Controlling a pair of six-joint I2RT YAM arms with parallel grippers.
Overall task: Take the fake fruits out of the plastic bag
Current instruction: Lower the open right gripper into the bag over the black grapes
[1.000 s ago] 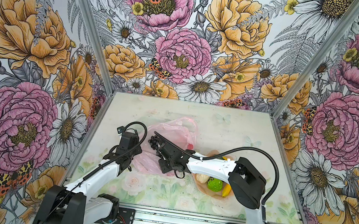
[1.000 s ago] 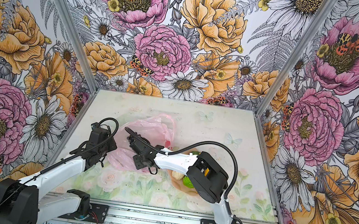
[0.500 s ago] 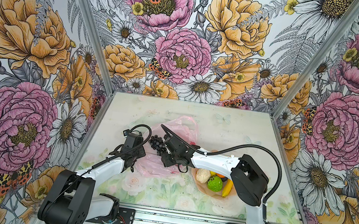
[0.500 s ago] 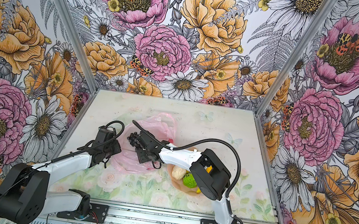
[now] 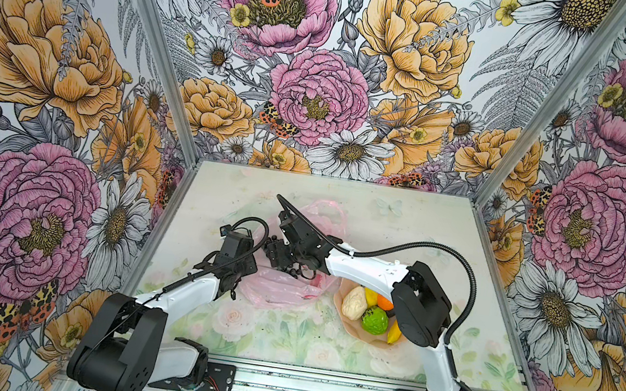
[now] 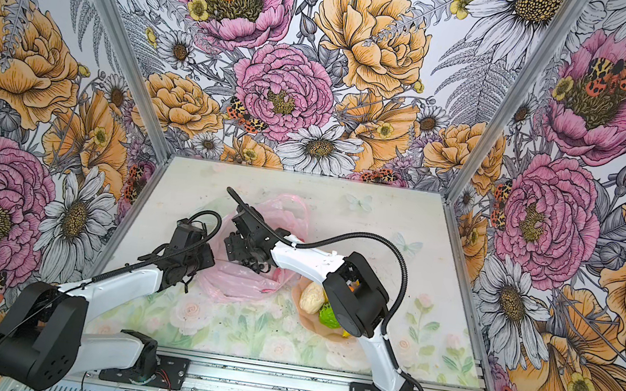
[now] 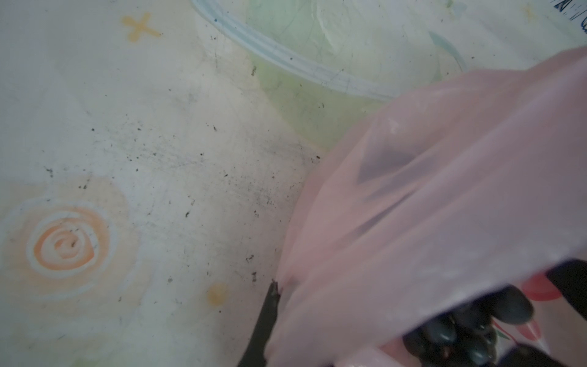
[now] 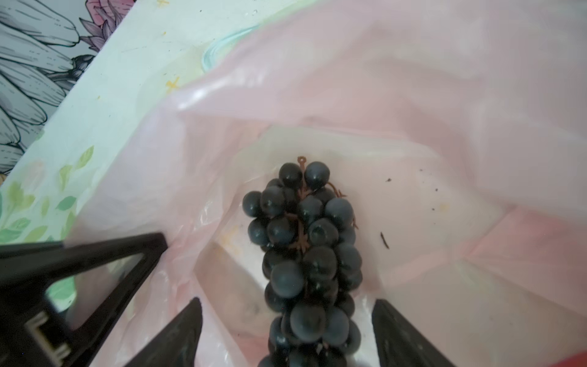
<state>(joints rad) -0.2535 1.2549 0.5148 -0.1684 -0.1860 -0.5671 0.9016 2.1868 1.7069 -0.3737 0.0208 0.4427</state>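
White arms [image 5: 187, 291], black joints [image 5: 419, 305], cables [image 5: 442, 250]

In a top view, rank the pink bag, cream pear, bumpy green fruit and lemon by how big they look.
Largest: plastic bag.
Then cream pear and bumpy green fruit, too alike to rank.
Smallest: lemon, partly hidden.

No word, brand or number can be read anywhere in these views. The plastic bag [image 7: 428, 206] carries red printed marks [image 7: 536, 286], seen in the left wrist view through its pink film, but they are blurred shapes and not legible letters. The bench [image 7: 127, 143] bears only printed ornament: a yellow cross [image 7: 139, 27] and an orange spiral [image 7: 65, 244]. In the right wrist view a black part [image 8: 79, 286] shows a small white angular mark [image 8: 41, 333]; it cannot be made out as a letter or sign.
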